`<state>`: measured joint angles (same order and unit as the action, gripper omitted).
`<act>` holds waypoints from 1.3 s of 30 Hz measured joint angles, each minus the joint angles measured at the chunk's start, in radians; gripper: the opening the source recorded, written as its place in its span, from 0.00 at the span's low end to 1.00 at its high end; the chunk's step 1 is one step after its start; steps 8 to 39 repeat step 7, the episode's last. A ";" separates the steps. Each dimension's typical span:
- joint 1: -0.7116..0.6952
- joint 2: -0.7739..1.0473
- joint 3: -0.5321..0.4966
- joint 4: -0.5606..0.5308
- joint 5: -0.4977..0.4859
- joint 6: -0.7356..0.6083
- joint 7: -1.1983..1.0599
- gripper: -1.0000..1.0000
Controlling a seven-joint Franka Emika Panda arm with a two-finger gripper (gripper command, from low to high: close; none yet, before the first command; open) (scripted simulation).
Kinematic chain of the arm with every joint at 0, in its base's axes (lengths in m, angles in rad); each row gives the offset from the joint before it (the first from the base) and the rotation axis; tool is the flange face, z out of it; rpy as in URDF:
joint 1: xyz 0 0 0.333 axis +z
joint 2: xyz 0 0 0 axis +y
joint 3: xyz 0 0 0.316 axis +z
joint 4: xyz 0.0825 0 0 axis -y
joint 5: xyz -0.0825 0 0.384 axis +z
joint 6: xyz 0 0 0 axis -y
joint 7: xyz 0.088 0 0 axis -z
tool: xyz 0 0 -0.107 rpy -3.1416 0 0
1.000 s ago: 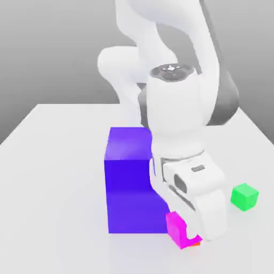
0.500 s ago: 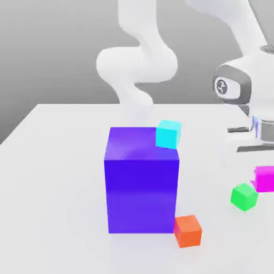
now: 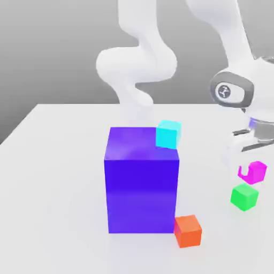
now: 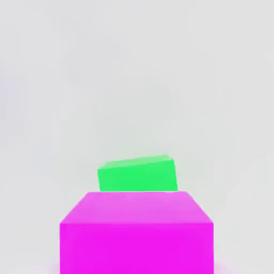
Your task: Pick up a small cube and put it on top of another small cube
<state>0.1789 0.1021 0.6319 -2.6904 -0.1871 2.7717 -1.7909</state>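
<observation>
In the exterior view the small magenta-pink cube (image 3: 258,169) hangs in the air at the right, a little above the small green cube (image 3: 244,197), which rests on the white table (image 3: 53,187). My gripper (image 3: 250,172) is shut on the magenta cube, and a white finger covers part of its near side. The hand view shows the magenta cube (image 4: 136,233) close up, with the green cube (image 4: 137,174) beyond it on the table. The two cubes are apart.
A big blue-purple block (image 3: 141,184) stands mid-table. A small cyan cube (image 3: 168,134) sits at its upper back corner. By the block's front right foot lies a small orange-red cube (image 3: 188,230). My white arm rises behind the block and arches over to the right.
One second ago the magenta cube was at the block's foot by the orange-red cube. It has been lifted and carried to the exterior view's right, then moved slightly left above the green cube.
</observation>
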 joint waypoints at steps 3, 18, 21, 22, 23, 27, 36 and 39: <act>0.042 0.065 -0.063 0.004 -0.110 0.045 0.079 0.00; 0.069 0.098 -0.101 0.006 -0.163 0.069 0.117 1.00; 0.069 0.098 -0.101 0.006 -0.163 0.069 0.117 1.00; 0.069 0.098 -0.101 0.006 -0.163 0.069 0.117 1.00; 0.069 0.098 -0.101 0.006 -0.163 0.069 0.117 1.00; 0.069 0.098 -0.101 0.006 -0.163 0.069 0.117 1.00; 0.069 0.098 -0.101 0.006 -0.163 0.069 0.117 1.00; 0.069 0.098 -0.101 0.006 -0.163 0.069 0.117 1.00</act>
